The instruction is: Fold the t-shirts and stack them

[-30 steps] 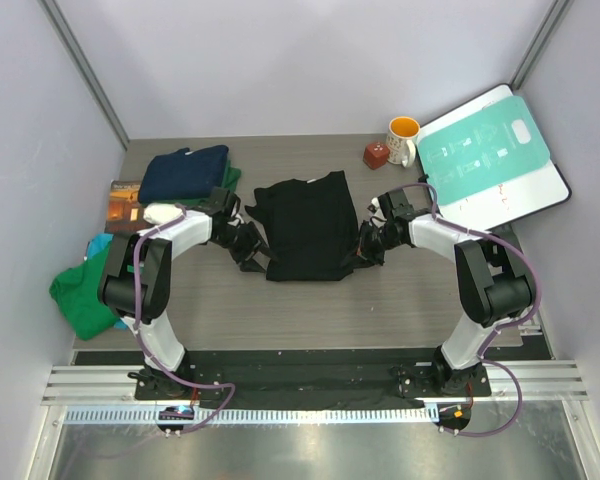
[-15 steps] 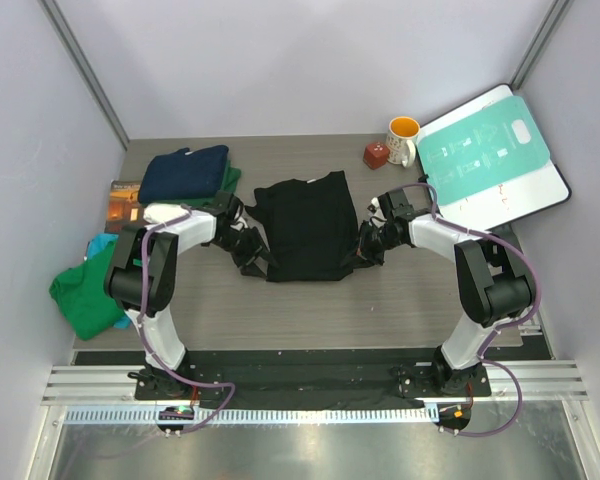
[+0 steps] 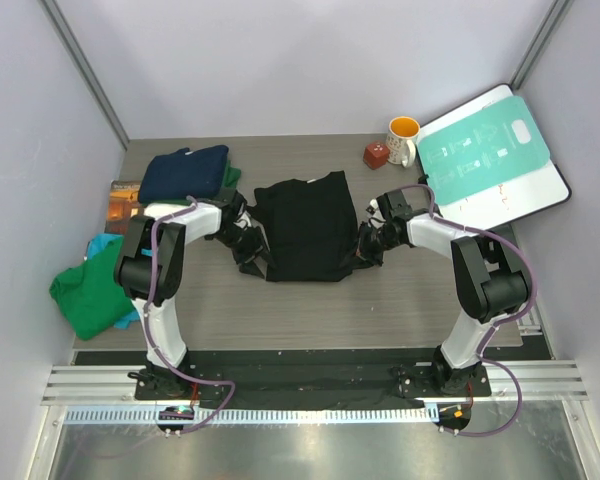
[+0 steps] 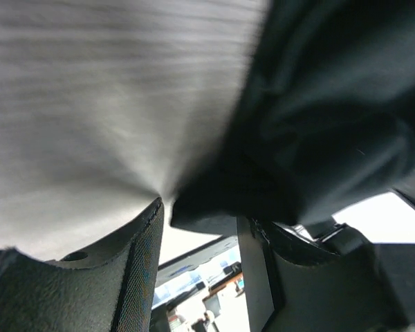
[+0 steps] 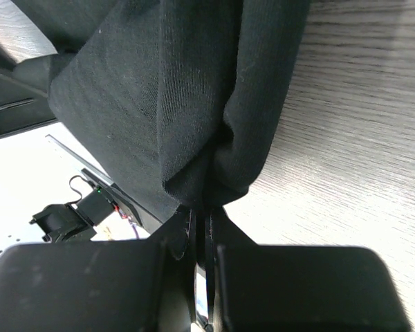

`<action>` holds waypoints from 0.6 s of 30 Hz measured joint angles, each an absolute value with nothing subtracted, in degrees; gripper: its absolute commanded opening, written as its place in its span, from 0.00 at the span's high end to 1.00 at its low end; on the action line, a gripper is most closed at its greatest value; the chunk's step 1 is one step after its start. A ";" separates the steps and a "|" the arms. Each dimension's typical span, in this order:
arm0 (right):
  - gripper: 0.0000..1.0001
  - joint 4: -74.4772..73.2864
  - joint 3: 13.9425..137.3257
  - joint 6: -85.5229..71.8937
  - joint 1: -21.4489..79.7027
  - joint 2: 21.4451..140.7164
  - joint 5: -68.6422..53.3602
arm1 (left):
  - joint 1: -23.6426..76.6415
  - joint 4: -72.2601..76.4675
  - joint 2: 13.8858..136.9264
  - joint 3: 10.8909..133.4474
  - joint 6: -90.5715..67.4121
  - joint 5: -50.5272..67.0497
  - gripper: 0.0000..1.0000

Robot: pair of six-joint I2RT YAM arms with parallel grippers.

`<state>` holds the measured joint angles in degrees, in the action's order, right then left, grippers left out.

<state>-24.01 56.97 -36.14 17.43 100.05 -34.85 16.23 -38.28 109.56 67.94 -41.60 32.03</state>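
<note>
Barely shifted since earlier: left pincer (image 3: 248, 243) half-open around black t-shirt (image 3: 305, 225) edge, right pincer (image 3: 368, 243) pinched shut on opposite edge, probably keeping cloth taut for fold.

- No text, brand or number can be read in any view.
- The teal-and-white board (image 3: 492, 152) at the table's far right corner carries white pictograms and faint small print, too small to read.
- The brown book (image 3: 122, 204) has an illegible cover.

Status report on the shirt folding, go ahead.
Right gripper shut on black t-shirt, right edge. Left gripper part open at its left edge, hold unclear. Navy shirt folded far left. Nothing blocking.
</note>
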 measured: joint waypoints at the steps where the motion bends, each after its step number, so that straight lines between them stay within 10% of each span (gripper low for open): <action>1: 0.99 -23.99 57.01 -36.14 17.43 100.05 -34.92 | 16.23 -38.39 110.37 67.94 -41.36 31.99 0.53; 13: 0.99 -23.99 57.01 -36.16 17.43 100.05 -35.07 | 16.51 -36.84 111.68 67.35 -41.10 35.05 0.56; 18: 0.99 -23.99 57.01 -36.16 17.43 100.07 -35.07 | 17.78 -34.26 112.05 66.65 -41.67 34.89 0.98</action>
<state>-23.99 57.01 -36.16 17.43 100.07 -35.07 17.78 -34.26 112.05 66.65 -41.67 34.89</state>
